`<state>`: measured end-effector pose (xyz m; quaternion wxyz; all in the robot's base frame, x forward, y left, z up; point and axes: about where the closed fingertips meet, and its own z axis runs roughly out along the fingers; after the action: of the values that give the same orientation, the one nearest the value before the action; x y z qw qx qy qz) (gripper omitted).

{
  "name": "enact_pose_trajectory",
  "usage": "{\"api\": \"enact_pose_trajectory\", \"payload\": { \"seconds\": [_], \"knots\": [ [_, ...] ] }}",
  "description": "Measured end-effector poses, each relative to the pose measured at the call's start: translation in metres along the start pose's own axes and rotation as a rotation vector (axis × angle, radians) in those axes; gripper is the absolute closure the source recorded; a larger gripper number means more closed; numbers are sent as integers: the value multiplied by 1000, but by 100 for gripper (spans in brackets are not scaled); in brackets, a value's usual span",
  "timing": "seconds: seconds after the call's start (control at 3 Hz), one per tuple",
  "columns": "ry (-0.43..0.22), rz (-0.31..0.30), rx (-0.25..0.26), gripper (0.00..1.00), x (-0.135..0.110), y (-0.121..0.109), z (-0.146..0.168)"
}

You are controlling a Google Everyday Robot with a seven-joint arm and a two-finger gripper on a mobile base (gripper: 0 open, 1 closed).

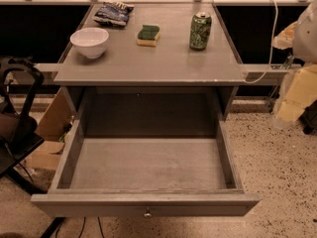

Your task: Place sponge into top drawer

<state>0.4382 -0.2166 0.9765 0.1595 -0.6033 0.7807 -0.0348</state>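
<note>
Gripper is seen at the right edge, open and empty; sponge [148,35] is set on the table [148,66] between bowl [89,42] and can [200,30]; top drawer [143,205] is pulled open, nothing yet placed inside.

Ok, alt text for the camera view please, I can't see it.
The top drawer is pulled open and empty below a grey table. The sponge sits on the tabletop between a white bowl and a green soda can, with a snack bag behind. The robot's hand is partly in view at the right edge.
</note>
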Motion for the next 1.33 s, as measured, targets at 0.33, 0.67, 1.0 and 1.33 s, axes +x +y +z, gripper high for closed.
{"api": "enact_pose_trajectory", "payload": {
  "seconds": [0.33,0.67,1.0,1.33],
  "knots": [
    [0,0,0,0,0,0,0],
    [-74,17,45,0,-16,-18,4],
    [-215,100,102,0,-52,-58,5],
    [-319,240,160,0,-95,-104,0]
  ]
}}
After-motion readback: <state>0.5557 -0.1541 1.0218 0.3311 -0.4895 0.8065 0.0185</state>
